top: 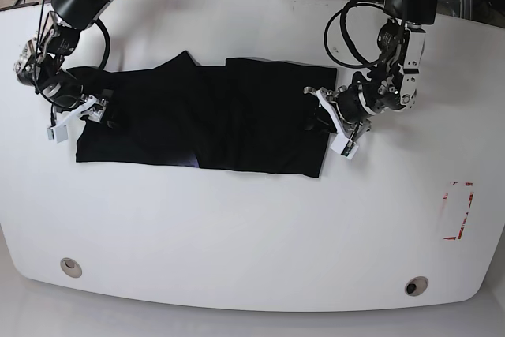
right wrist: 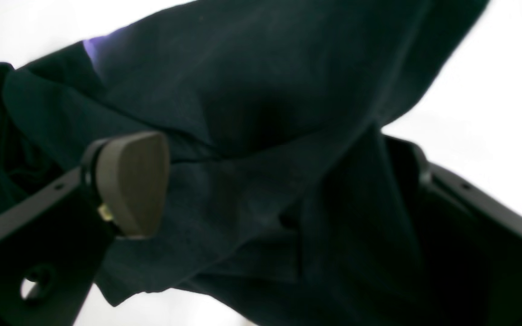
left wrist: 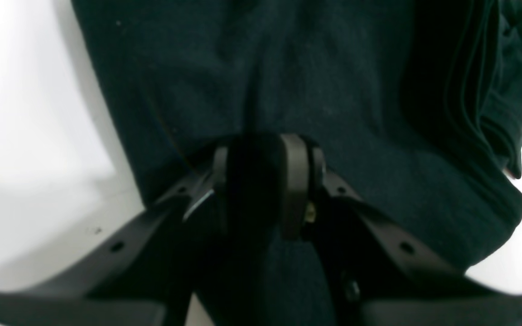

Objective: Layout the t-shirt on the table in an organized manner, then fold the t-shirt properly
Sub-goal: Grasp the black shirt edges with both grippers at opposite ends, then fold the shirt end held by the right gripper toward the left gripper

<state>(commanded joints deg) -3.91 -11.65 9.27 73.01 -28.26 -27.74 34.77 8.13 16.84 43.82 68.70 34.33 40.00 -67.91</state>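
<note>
your soft black short-sleeved t-shirt (top: 213, 124) is lying spread out across the far middle of the big shiny white table (top: 252, 226), with folds running through its middle. its edges are looking a bit bumpy, not straight.

your left gripper (left wrist: 265, 181) is sitting at the shirt's end on the right side of the base view (top: 331, 120). in the left wrist view its two dark fingers (left wrist: 293, 181) are pressing close together, and black cloth is going in between them, so it is pinching the t-shirt (left wrist: 288, 81). a bunch of thick folds is piling up just beside it on the right of that view.

your right gripper (right wrist: 279, 190) is sitting at the other end of the shirt, on the left side of the base view (top: 99, 108). in the right wrist view its jaws are standing wide apart. one brown pad (right wrist: 132, 181) is showing bare, and the t-shirt (right wrist: 252, 90) is draping loosely in the gap between the jaws and over the other finger. it is not squeezing the cloth.

near the table's right edge a red tape rectangle (top: 458, 211) is sitting well apart from the shirt. two round grey holes (top: 71, 267) are sitting near the front edge
</note>
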